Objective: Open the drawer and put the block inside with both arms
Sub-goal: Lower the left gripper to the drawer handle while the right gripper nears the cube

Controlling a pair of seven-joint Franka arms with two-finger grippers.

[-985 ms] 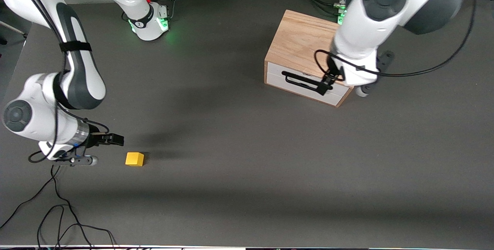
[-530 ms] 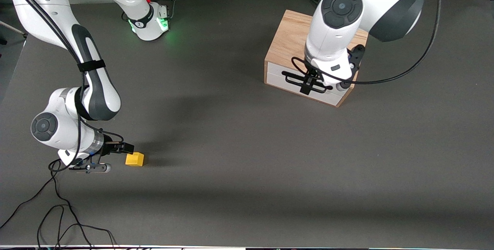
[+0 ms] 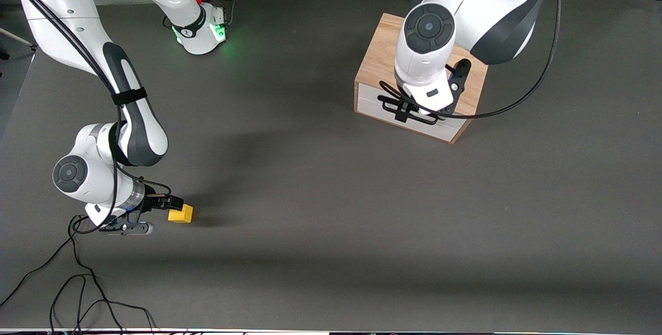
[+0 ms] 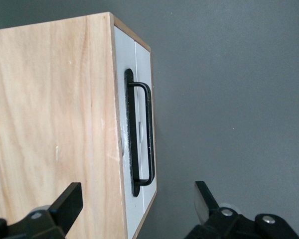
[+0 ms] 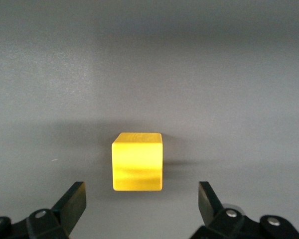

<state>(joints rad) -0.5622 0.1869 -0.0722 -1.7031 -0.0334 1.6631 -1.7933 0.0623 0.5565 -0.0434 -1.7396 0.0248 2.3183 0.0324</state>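
Black fingers of the left gripper (image 3: 404, 110) stand spread wide over the front edge of the cabinet (image 3: 385, 53), one finger (image 4: 67, 205) above the oak top, the other above the bare table, with the bar handle (image 4: 140, 134) between them and not touched. The white drawer (image 3: 370, 104) is shut, so its inside is hidden. Grey matte table (image 3: 320, 185) lies free in front of the drawer. Toward the right arm's end, nearer to the front camera, the right gripper (image 3: 168, 206) hangs well above the table with fingers apart, higher than the yellow block (image 5: 137, 161), which rests alone on the table.
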